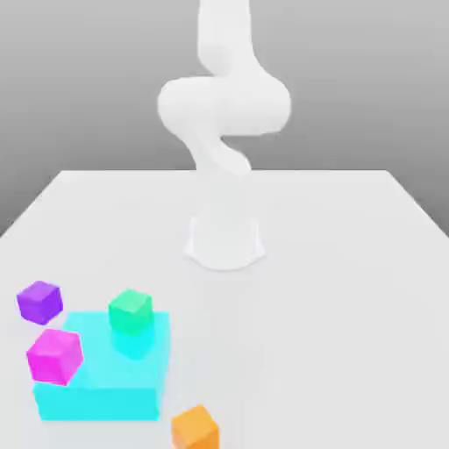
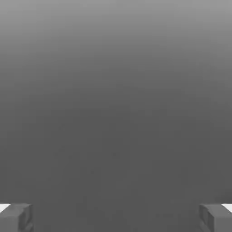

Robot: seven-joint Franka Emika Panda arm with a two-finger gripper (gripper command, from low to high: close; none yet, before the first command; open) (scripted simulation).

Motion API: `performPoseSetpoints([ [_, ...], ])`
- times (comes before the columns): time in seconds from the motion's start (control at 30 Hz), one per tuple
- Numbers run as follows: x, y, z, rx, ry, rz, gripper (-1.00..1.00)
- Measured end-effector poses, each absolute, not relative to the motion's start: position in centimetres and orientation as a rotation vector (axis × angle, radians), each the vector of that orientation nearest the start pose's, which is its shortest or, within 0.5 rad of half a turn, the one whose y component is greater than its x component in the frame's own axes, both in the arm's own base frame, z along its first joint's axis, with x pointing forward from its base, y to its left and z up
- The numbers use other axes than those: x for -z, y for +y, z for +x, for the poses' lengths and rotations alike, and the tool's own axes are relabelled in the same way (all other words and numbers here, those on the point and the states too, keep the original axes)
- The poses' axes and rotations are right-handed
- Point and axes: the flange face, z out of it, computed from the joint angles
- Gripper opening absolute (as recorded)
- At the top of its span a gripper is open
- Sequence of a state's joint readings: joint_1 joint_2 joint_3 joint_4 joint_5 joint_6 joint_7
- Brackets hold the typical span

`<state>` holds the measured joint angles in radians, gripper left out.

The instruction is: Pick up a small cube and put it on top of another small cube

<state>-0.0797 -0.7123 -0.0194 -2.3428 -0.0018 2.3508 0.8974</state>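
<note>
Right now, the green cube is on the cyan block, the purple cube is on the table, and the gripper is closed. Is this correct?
Not quite: the gripper is open, as the hand view shows, its two fingers standing wide apart. The rest stays as you wrote it.

Standing clear of the end effector, four small, plain, ungripped cubes are showing: a purple cube, a magenta cube and a green cube are clustering, the latter two overlapping a cyan block in the exterior view, while an orange cube is lying separately.
</note>
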Motion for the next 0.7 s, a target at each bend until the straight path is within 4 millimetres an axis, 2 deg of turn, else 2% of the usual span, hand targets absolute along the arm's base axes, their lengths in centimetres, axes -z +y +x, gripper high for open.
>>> performPoseSetpoints([
  [0.07,-61.8,-8.0,39.9,0.840,1.520,-2.291,0.00],
  [0.17,-55.2,-13.7,41.2,0.713,1.834,-2.137,0.00],
  [0.23,-50.7,-17.5,41.1,0.630,2.031,-2.011,0.00],
  [0.33,-44.0,-22.9,39.5,0.503,2.309,-1.787,0.00],
  [0.4,-39.5,-26.0,37.6,0.419,2.479,-1.616,0.00],
  [0.5,-33.0,-29.9,33.6,0.291,2.709,-1.329,0.00],
  [0.57,-28.8,-32.0,30.2,0.205,2.844,-1.114,0.00],
  [0.6,-26.8,-33.3,27.7,0.163,2.917,-0.971,0.00],
  [0.7,-21.2,-34.3,22.3,0.037,3.058,-0.643,0.00],
])
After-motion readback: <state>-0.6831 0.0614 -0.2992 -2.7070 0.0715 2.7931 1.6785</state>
